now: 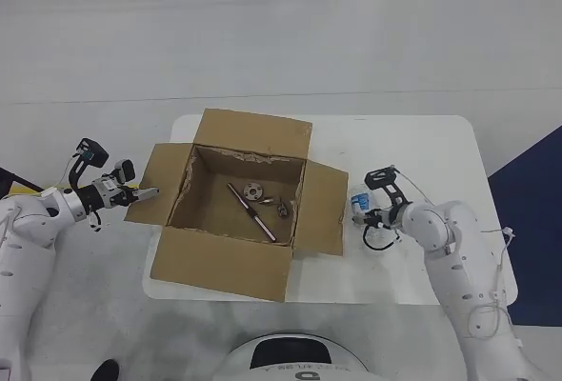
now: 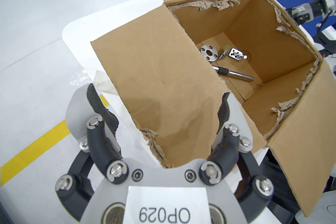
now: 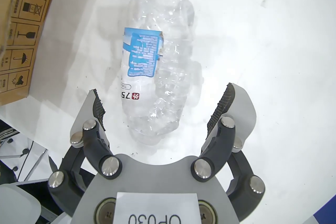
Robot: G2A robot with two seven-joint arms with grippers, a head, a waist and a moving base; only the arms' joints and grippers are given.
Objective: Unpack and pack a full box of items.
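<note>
L claw (image 2: pixel 157 93) wide astride box flap (image 2: pixel 147 62) edge.

White surface (image 1: pixel 424 152), rounded corners. Pale grey floor (image 1: pixel 262 48) all around. Yellow stripe (image 2: pixel 34 149) painted on floor. Dark blue partition (image 1: pixel 557 219) at one side. Crumpled clear film scrap (image 2: pixel 81 78) at surface edge.

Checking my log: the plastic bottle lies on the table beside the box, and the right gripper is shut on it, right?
No: the right gripper is open, its fingers clear of the plastic bottle, as the right wrist view shows. The bottle does lie on the table beside the box.
</note>
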